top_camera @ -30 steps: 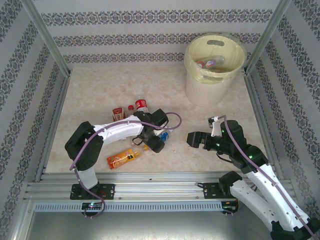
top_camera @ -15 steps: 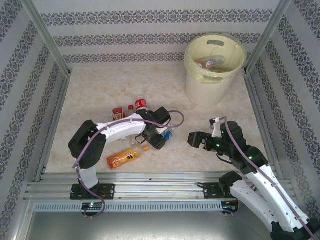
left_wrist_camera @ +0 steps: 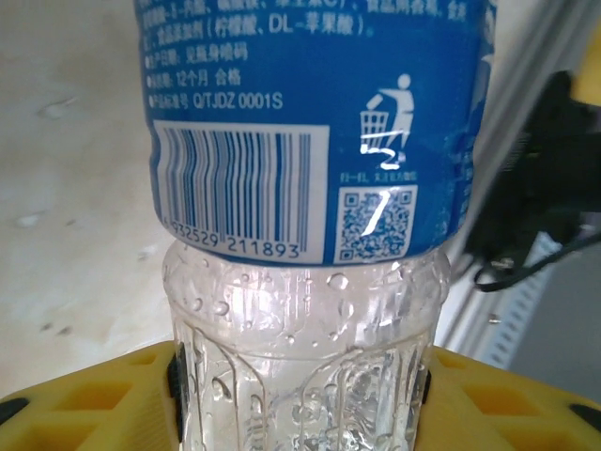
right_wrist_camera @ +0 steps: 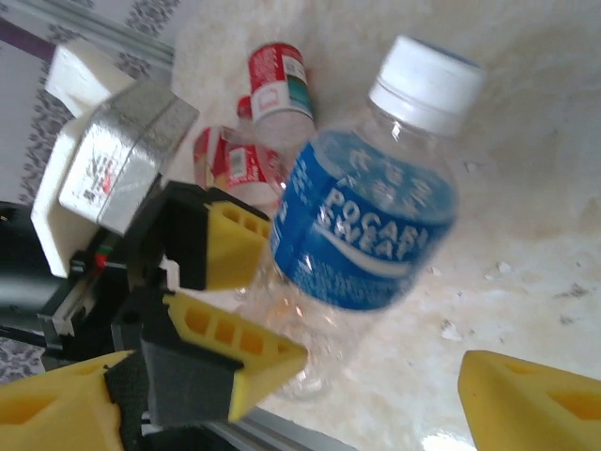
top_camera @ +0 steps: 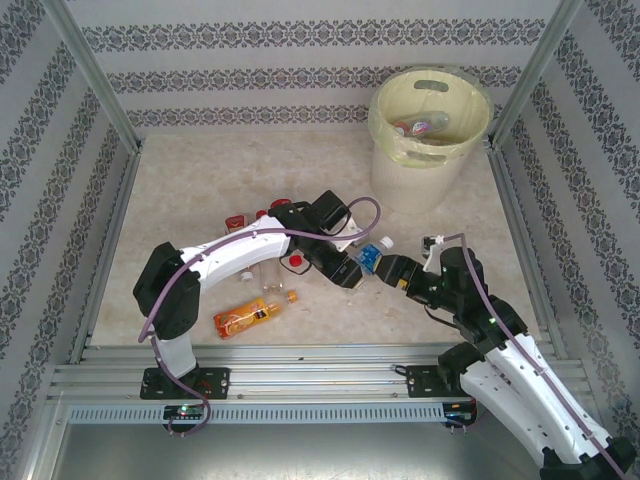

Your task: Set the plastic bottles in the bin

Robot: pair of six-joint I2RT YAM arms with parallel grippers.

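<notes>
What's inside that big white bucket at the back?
The white bin holds a pale yellow-green bag liner and at least one clear bottle with a red label. Its near wall hides anything lying deeper, so I cannot count them.

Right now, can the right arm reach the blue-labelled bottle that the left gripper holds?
Probably yes. The right gripper is open just beside the blue-labelled bottle, cap end free; the left gripper clamps only its clear base, and nothing lies between.

L arm stretched fwd-right, L gripper [top_camera: 356,271] clamped; R gripper [top_camera: 392,269] fingers apart, facing it.
</notes>
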